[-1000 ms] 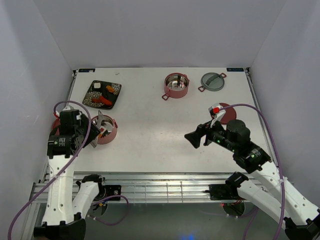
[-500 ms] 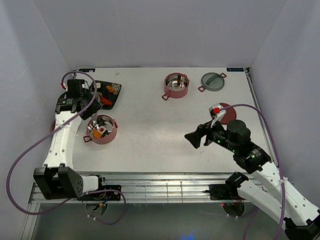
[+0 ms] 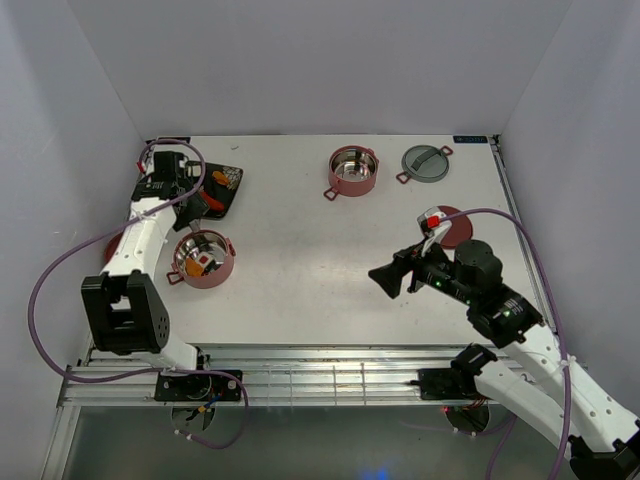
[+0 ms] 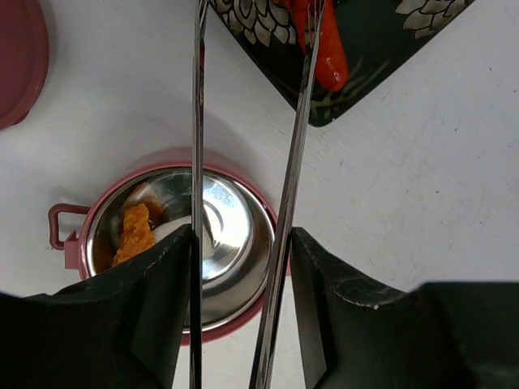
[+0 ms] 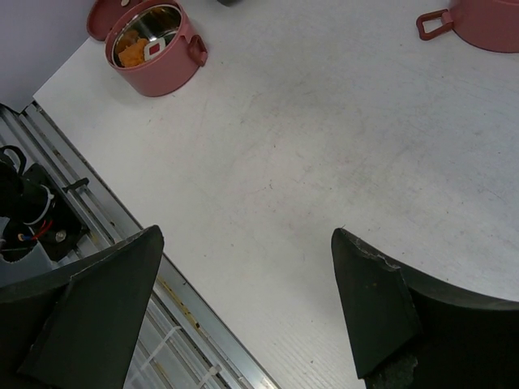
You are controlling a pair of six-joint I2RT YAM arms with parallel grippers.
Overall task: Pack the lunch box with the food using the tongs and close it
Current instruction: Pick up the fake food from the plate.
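My left gripper (image 4: 242, 235) is shut on the silver tongs (image 4: 197, 121), whose two slim arms run up between the fingers, spread apart, with nothing seen between them. Their tips reach toward an orange-red piece of food (image 4: 328, 61) on the dark patterned plate (image 4: 373, 49). Below them sits one red lunch box bowl (image 4: 259, 211), holding an orange piece (image 4: 134, 231) and a white piece (image 4: 174, 231). From above, the left gripper (image 3: 178, 190) hangs at the plate (image 3: 232, 196), behind that bowl (image 3: 226, 262). The right gripper (image 3: 390, 278) stands open over bare table.
A second, empty red bowl (image 3: 352, 170) and the grey top lid (image 3: 426, 162) stand at the back. One red disc lid (image 3: 456, 226) lies by the right arm, another (image 4: 20, 57) left of the near bowl. White walls enclose the table.
The left arm has swung from over the near bowl back to the plate, carrying the tongs. The right arm has not moved.
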